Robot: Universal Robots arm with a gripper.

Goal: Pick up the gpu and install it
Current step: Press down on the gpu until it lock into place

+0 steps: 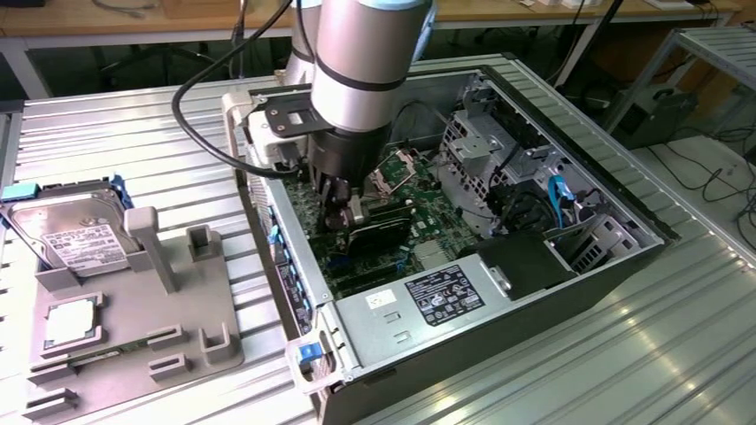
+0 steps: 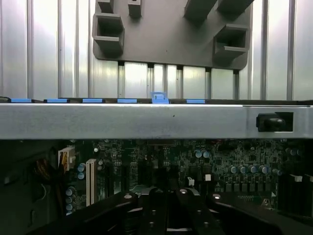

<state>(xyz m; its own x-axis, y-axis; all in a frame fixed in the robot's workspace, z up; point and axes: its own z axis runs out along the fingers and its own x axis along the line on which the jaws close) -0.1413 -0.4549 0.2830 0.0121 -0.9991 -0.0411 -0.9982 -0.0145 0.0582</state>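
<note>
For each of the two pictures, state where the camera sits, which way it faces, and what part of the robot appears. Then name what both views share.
Exterior view: off the arm, raised, looking down at the open computer case with the arm and tool over the gpu.
Wrist view: on the wrist, looking past the tool across the motherboard toward the case wall.
Shared: the grey holder tray.

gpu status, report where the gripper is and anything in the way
Gripper shut, down inside the open pc case. Gpu right at the fingertips, over the motherboard. Power supply close beside the card; nothing seen between card and board.
</note>
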